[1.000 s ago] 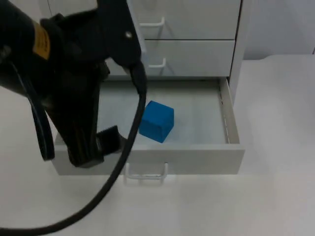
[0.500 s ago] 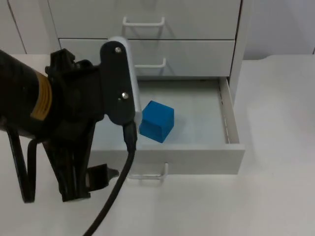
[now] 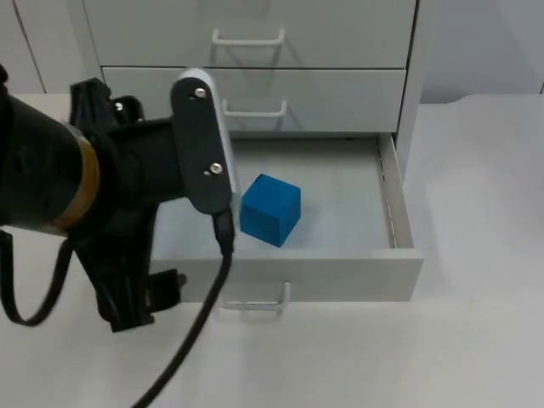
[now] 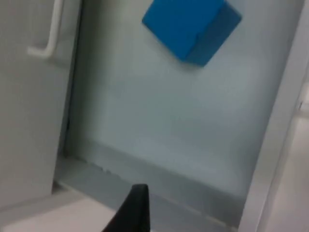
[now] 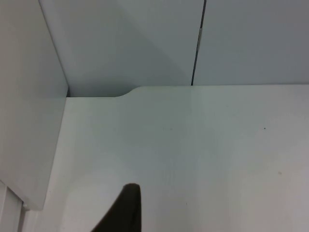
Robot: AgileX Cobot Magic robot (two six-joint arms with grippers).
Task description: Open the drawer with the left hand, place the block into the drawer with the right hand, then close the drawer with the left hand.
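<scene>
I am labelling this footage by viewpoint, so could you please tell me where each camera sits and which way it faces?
Top view: fixed above, looking down and forward at the open drawer holding the blue block; the left arm with the left gripper shows at the drawer's front left corner.
Left wrist view: looks along the left gripper into the drawer at the block.
Right wrist view: looks along the right gripper at the white table and the grey wall; this arm waits.
Shared: top and left wrist views both show block and drawer.

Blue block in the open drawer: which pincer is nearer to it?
Left. The left pincer hangs at the drawer front's left end, close to the blue block. The right pincer waits over bare table beside the cabinet.
</scene>
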